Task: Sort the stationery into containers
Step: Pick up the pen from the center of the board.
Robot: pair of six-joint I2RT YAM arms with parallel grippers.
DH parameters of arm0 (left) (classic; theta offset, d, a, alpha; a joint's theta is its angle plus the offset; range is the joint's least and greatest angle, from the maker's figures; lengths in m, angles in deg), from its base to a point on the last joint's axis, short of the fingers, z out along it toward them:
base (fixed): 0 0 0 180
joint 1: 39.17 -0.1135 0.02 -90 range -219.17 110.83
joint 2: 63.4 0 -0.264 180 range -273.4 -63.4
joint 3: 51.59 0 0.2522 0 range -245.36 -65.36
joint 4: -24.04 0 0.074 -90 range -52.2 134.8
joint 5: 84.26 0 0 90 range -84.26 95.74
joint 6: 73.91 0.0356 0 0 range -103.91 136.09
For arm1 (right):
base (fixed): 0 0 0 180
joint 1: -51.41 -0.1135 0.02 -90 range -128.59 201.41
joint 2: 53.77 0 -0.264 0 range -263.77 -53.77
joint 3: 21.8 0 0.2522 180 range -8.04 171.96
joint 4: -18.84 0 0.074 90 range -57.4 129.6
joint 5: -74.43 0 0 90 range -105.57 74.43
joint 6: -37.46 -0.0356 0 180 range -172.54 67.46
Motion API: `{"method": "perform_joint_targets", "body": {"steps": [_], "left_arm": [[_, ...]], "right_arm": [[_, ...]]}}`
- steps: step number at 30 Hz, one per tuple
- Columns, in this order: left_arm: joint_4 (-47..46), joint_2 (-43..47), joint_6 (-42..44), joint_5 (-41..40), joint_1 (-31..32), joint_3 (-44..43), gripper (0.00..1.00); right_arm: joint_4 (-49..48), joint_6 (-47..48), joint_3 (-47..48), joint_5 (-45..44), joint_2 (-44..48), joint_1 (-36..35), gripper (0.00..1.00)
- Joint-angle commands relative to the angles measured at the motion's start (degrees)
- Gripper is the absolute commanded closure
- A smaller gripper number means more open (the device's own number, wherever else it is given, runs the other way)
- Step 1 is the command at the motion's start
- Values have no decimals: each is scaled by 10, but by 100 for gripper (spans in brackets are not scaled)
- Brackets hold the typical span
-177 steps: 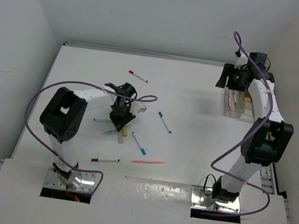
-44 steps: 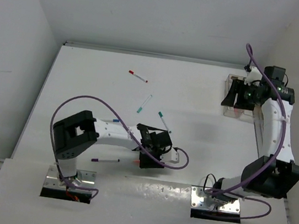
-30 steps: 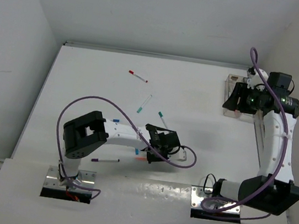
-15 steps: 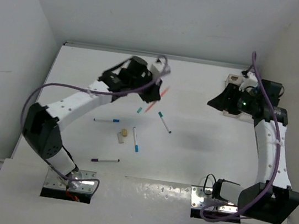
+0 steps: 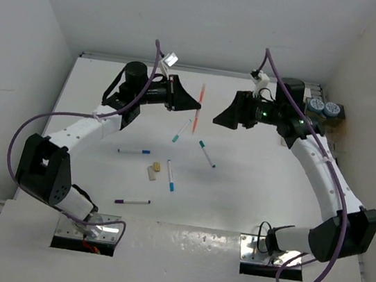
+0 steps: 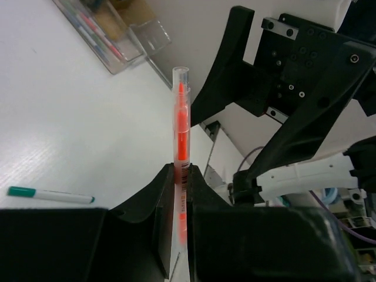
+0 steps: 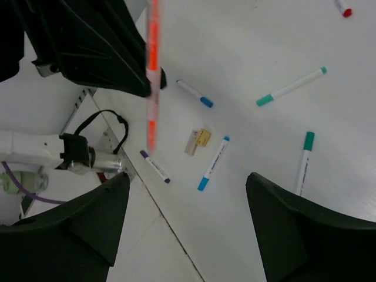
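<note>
Update: the left gripper [image 6: 181, 176] is now up off the worktop [image 5: 271, 195], jaws clamped on the middle of the orange pen [image 6: 182, 126], which stands upright in the air over the far middle. A second ago that arm was low by the near edge. The right gripper [image 5: 219, 117] has swung away from the containers [image 6: 147, 41] in the far right corner to face the pen, jaws spread wide and holding nothing. We read this as a handover, since the right arm has the reach to the boxes. The teal pens [image 5: 206, 153], blue pens [image 5: 170, 176], a purple pen [image 5: 132, 202] and the tan blocks [image 5: 154, 170] are still loose mid-worktop. The worktop is white and matte, with plain white walls on three sides.
</note>
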Motion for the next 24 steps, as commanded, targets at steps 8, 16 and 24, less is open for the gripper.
{"method": "perform_joint_targets", "body": {"steps": [8,16,24], "left_arm": [[-126,-7,-110,35,15,-6,100],[-135,-8,-124,28,21,11,100],[-143,-13,-139,29,14,14,96]], "right_arm": [[-34,6,93,-40,-89,-84,26],[-40,1,131,-65,-117,-90,46],[-29,24,120,-80,-112,-90,99]]}}
